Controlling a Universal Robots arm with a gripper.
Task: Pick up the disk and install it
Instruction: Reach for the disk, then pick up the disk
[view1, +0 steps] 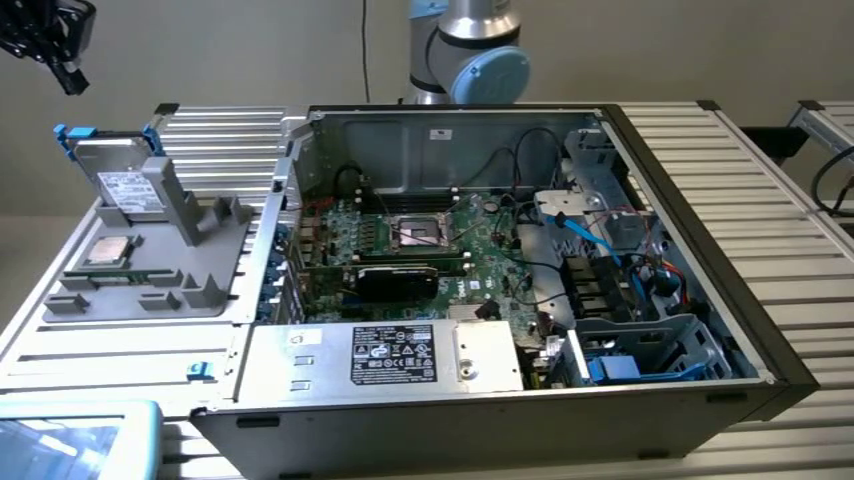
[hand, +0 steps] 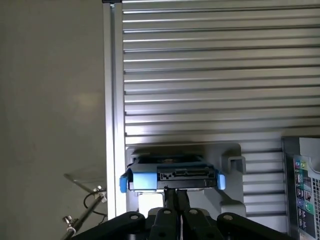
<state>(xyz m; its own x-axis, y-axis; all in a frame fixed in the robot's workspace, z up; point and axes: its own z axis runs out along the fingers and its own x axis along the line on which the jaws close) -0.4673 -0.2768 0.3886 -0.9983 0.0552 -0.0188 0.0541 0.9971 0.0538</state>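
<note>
Jaws: we see them pressed together, holding nothing, above the disk (hand: 172, 176) | disk: stands tilted in grey holder (view1: 134, 308) on bench (view1: 747, 170), exterior view's left of PC case (view1: 400, 135)

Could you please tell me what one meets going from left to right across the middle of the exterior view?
disk → motherboard inside the open computer case → blue cable → slatted table

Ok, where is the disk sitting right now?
On the exterior view's left, the disk stands tilted in the grey holder tray, just behind the processor chip and outside the open computer case.
</note>
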